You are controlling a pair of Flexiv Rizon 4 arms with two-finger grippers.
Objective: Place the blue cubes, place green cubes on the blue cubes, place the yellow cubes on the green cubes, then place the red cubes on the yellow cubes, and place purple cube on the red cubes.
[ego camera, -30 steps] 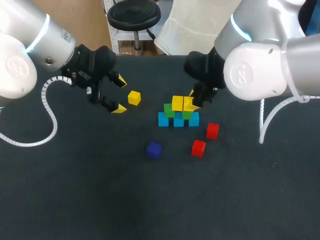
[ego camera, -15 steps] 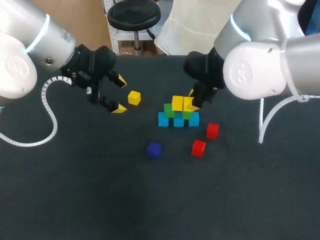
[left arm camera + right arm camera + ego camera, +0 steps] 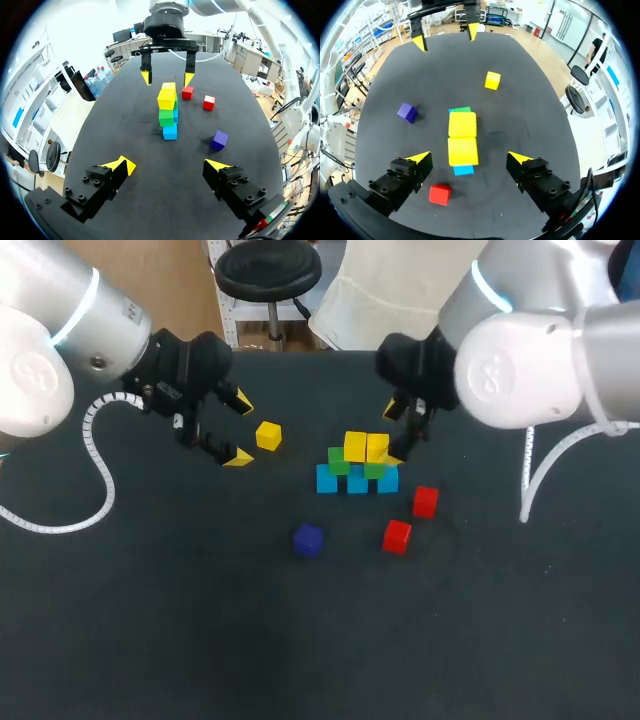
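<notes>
Hovering over the stacked yellow cubes (image 3: 463, 150) is the right gripper (image 3: 469, 157), fingers apart.

Green cubes (image 3: 462, 109): largely covered by yellow cubes (image 3: 462, 137), right wrist view. Blue cubes (image 3: 463, 170): only slivers showing there. Right jaws: tips partly hidden, head view.

Yellow cubes (image 3: 355, 446) are stacked on green cubes (image 3: 338, 463) over blue cubes (image 3: 357, 481); red cubes (image 3: 397, 536) and a purple cube (image 3: 308, 540) are seen beside them.
</notes>
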